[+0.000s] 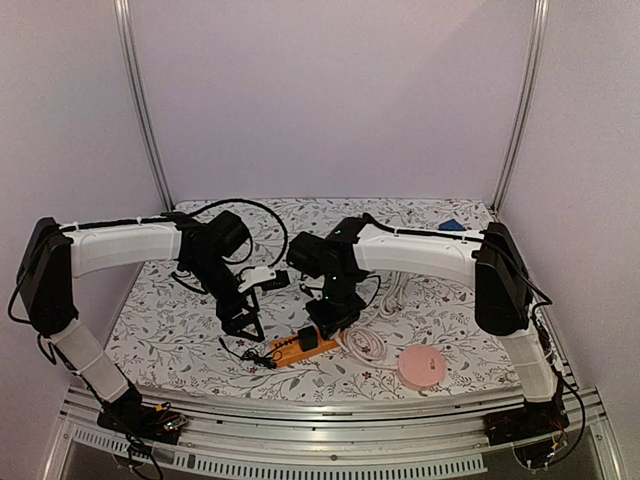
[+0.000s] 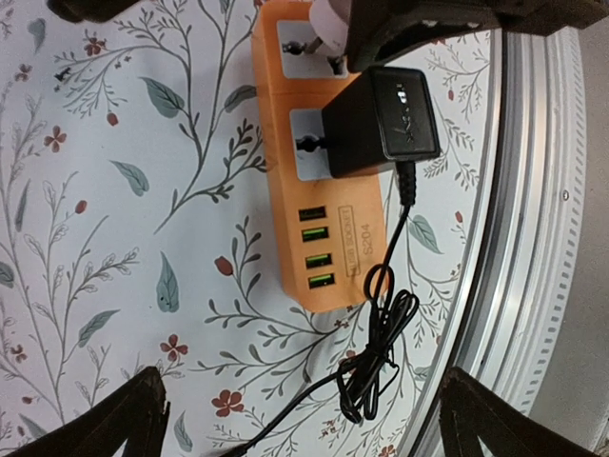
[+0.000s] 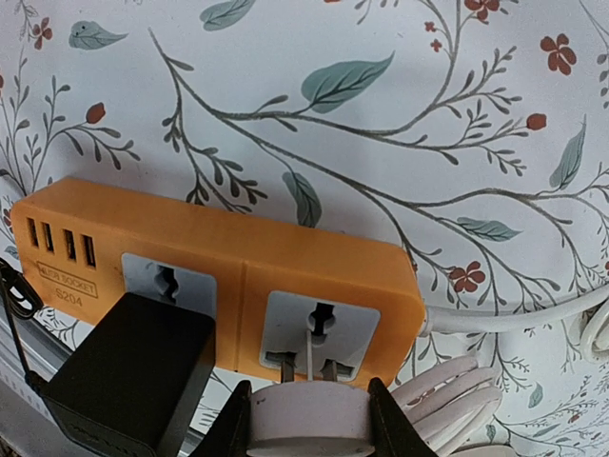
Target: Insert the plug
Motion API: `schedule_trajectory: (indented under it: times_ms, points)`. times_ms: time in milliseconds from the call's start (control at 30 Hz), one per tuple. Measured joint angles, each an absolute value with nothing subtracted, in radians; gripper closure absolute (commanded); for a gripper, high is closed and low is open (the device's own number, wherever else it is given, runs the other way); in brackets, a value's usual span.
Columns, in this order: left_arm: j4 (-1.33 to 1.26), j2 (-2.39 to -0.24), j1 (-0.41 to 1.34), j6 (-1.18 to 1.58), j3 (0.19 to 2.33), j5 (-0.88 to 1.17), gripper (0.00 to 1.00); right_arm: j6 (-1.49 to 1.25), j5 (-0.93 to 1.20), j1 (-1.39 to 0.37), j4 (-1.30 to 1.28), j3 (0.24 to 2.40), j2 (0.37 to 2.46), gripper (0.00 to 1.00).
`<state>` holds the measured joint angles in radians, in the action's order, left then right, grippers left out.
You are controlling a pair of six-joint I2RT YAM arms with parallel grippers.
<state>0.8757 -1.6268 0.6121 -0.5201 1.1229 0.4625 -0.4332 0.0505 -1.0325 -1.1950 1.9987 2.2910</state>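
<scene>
The white plug point(image 3: 309, 419) is gripped tight by the right gripper point(image 3: 309, 433). It is held at the free socket point(image 3: 319, 333) of the orange power strip point(image 3: 238, 248), by the near table edge. The pins look only partly in, so a last push is left. The left gripper point(image 2: 304, 424) is held wide open above. Two sockets, four USB ports point(image 2: 319, 248) and one black adapter point(image 2: 381, 119) are counted.

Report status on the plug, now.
Left gripper open above the power strip. Right gripper shut on white plug, prongs at the free socket, not fully in. Black adapter in the neighbouring socket, close beside.
</scene>
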Motion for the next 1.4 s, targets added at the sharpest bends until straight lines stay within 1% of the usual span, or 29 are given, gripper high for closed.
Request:
schedule_trajectory:
  times_ms: [67, 200, 267, 367, 500, 733, 1133, 1400]
  points:
    - [0.875, -1.633, 0.612, -0.520, 1.122, 0.465, 0.09, -0.438, 0.042, -1.036, -1.205, 2.009, 2.296, 0.99]
    - [0.875, -1.673, 0.612, -0.521, 1.119, 0.468, 0.26, -0.441, 0.035, -1.040, -1.209, 2.010, 2.296, 1.00]
    - [0.872, -1.714, 0.608, -0.522, 1.119, 0.459, 0.31, -0.442, 0.035, -1.040, -1.211, 2.010, 2.296, 1.00]
    - [0.867, -1.774, 0.588, -0.520, 1.119, 0.450, 0.33, -0.442, 0.035, -1.040, -1.212, 2.010, 2.296, 1.00]
    - [0.847, -1.799, 0.566, -0.505, 1.119, 0.437, 0.37, -0.444, 0.034, -1.040, -1.214, 2.011, 2.296, 1.00]
    - [0.817, -1.874, 0.591, -0.476, 1.123, 0.488, 0.41, -0.445, 0.033, -1.040, -1.211, 2.011, 2.296, 1.00]
    - [0.824, -1.887, 0.708, -0.474, 1.122, 0.574, 0.40, -0.445, 0.028, -1.037, -1.217, 2.010, 2.296, 0.96]
    - [0.832, -1.899, 0.720, -0.483, 1.122, 0.629, 0.39, -0.439, 0.028, -1.014, -1.226, 1.990, 2.295, 0.92]
